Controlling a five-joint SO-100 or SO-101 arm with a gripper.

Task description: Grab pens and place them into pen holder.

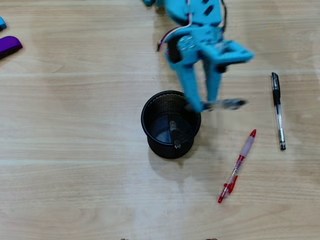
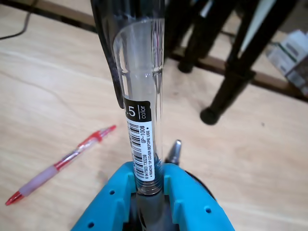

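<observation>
My blue gripper point(image 1: 202, 105) is shut on a clear pen with a black cap point(image 1: 226, 104), held roughly upright just over the right rim of the black mesh pen holder point(image 1: 150, 131). In the wrist view the gripper point(image 2: 150, 186) clamps this pen point(image 2: 142, 91), which points away from the camera. One pen point(image 1: 174, 134) stands inside the holder; its tip shows in the wrist view point(image 2: 174, 152). A red pen point(image 1: 237, 167) lies on the table right of the holder and also shows in the wrist view point(image 2: 60, 163). A black pen point(image 1: 277, 110) lies further right.
A purple object point(image 1: 9, 46) lies at the table's far left edge. Black furniture legs point(image 2: 226, 72) and a cable stand beyond the table's far edge in the wrist view. The wooden table point(image 1: 75, 150) is bare left of the holder.
</observation>
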